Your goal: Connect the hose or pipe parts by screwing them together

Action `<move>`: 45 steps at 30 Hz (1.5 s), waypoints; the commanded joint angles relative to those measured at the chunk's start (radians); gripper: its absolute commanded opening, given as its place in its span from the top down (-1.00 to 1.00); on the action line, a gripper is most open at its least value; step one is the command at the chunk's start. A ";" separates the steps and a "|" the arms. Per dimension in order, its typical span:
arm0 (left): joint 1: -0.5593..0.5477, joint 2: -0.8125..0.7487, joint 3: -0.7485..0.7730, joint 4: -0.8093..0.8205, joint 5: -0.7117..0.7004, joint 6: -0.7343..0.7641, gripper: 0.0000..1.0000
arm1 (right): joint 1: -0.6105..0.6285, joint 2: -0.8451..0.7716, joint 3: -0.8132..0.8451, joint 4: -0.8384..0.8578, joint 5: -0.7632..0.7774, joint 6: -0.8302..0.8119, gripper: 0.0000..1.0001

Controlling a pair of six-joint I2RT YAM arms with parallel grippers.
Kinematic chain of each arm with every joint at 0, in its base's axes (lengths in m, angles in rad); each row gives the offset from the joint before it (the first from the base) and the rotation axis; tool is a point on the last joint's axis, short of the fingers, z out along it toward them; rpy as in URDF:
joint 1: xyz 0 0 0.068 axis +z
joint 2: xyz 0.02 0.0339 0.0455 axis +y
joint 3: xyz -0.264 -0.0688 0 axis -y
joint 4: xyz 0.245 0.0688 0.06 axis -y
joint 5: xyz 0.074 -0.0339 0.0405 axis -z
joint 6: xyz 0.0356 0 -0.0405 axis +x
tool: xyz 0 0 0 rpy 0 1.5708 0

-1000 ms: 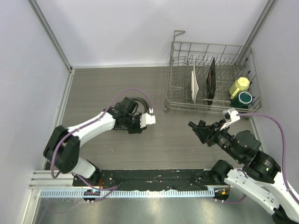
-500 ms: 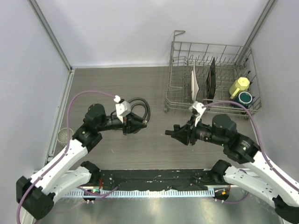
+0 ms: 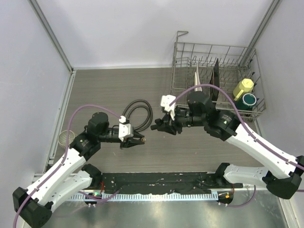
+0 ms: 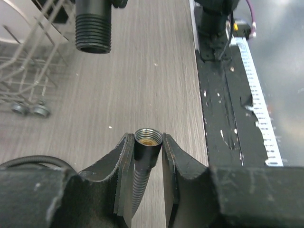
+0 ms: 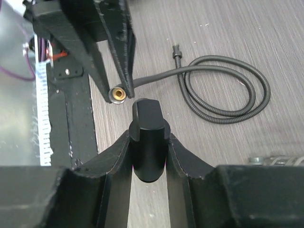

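Wire dish rack (image 3: 209, 46), upper right of the overhead view, on grey wood-grain table (image 3: 104, 90); long black flexible hose (image 3: 138, 101), looped at frame centre on the tabletop, one end raised. Left gripper (image 3: 139, 140), centre-left, clamped on the hose's end connector (image 4: 147, 142), open mouth outward. Right gripper (image 3: 157, 127), just right of centre, clamped on black nozzle fitting (image 5: 148, 142), threaded end facing the connector, near but apart.
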 commanded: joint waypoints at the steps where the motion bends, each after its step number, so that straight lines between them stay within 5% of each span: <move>1: -0.019 0.045 0.049 -0.105 -0.002 0.145 1.00 | 0.065 0.001 0.100 -0.057 0.078 -0.206 0.99; 17: -0.019 0.126 0.135 -0.249 0.124 0.174 1.00 | 0.221 -0.143 -0.208 0.166 0.089 -0.771 0.99; 24: -0.019 0.175 0.193 -0.341 0.181 0.176 1.00 | 0.355 -0.143 -0.265 0.250 0.268 -1.001 0.99; 35: -0.033 0.305 0.267 -0.505 0.259 0.199 1.00 | 0.462 -0.190 -0.376 0.256 0.351 -1.368 0.99; 45: -0.051 0.397 0.260 -0.513 0.340 0.176 1.00 | 0.479 -0.259 -0.438 0.243 0.322 -1.475 0.99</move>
